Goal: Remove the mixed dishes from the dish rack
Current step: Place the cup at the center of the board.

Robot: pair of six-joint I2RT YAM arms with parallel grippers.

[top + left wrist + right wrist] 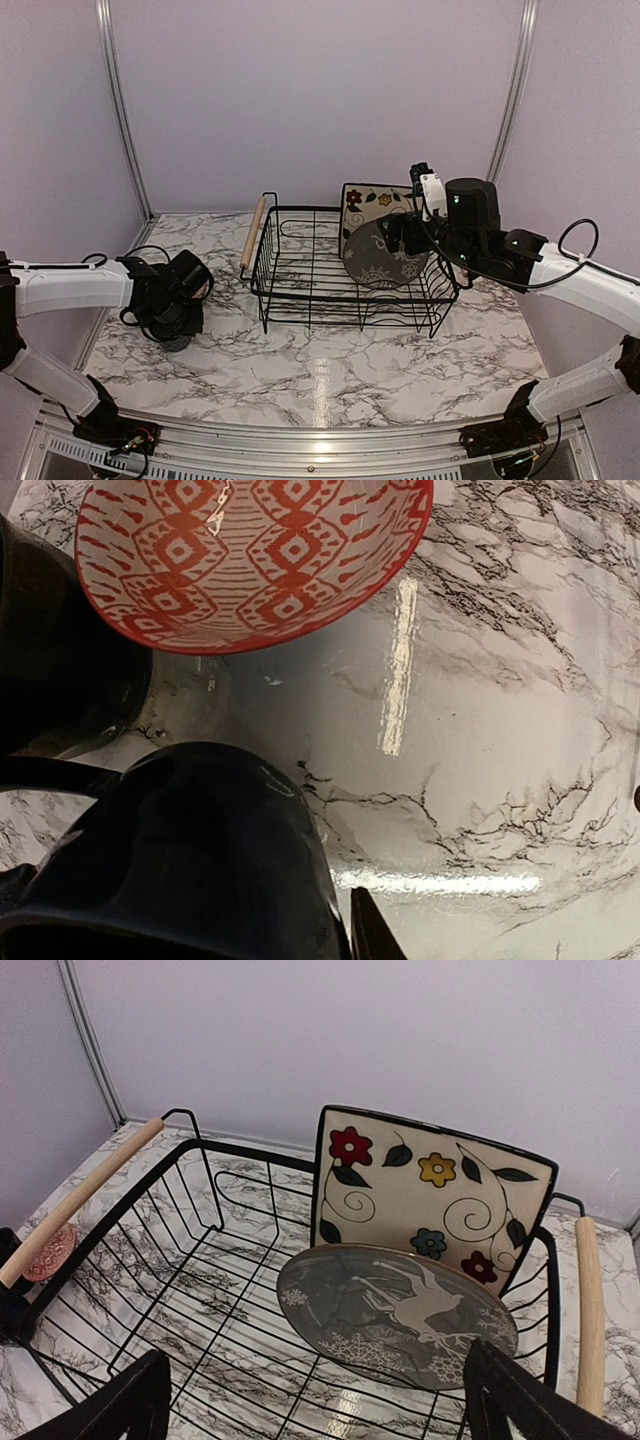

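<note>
The black wire dish rack [300,295] stands mid-table. In its right end the round grey plate [385,262] leans on the upright square cream floral plate [365,200]. My right gripper [402,238] is open, just above and in front of the grey plate [400,1315], with its fingers spread to either side [315,1405]. The floral plate [430,1190] stands beyond it. My left gripper [175,322] is low at the table's left, shut on a dark teal mug [170,860]. One finger [365,930] lies against the mug's outer wall; the other is hidden. The second mug [60,650] and the bowl [250,560] sit beside it.
The rack's wooden handles [85,1200] [590,1310] run along its short sides. The rest of the rack floor holds no dishes. The bowl also shows outside the rack's left end [45,1252]. The back wall is close behind the rack.
</note>
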